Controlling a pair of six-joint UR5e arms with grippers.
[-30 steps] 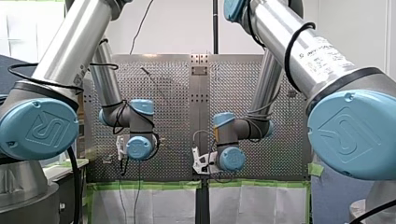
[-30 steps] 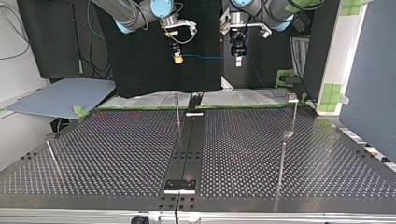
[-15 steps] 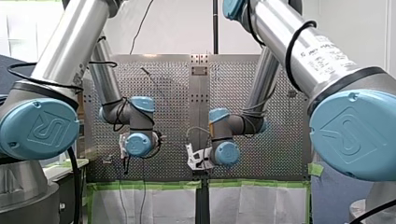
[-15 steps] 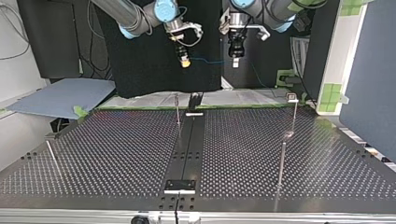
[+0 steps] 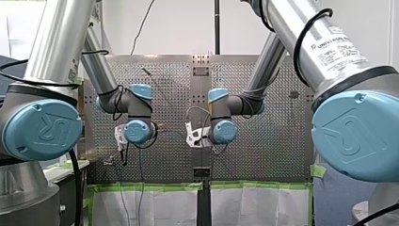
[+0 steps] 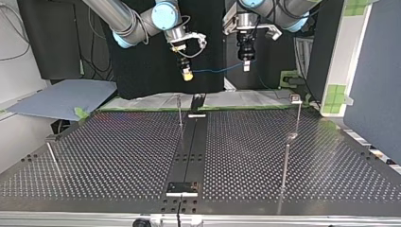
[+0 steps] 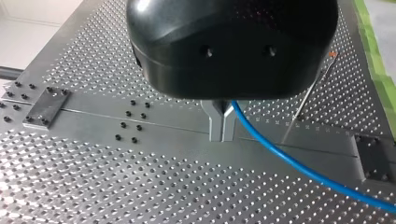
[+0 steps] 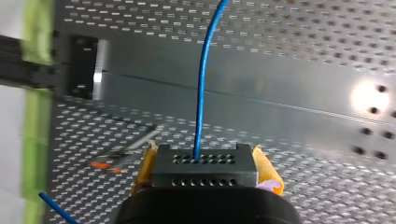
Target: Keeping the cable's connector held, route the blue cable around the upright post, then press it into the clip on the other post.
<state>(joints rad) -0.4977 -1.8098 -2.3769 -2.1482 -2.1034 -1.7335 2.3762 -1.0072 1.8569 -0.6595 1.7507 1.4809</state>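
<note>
Blue cable [image 8: 201, 84]: right pincer [image 8: 205, 161] clamps its connector [image 8: 204, 171] (yellow pads [image 8: 267, 169]); left pincer [image 7: 222, 127] seemingly pinches the cable.

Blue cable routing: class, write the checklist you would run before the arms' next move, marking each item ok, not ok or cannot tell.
1. The connector sits clamped between the yellow pads of my right gripper: ok.
2. My left gripper is shut on the blue cable: ok.
3. The cable between the grippers hangs free above the table: ok.
4. Cable passes round the upright post: not ok, it touches no post.
5. Cable is pressed into the clip: not ok.
6. Which way the clip opens: cannot tell.
</note>
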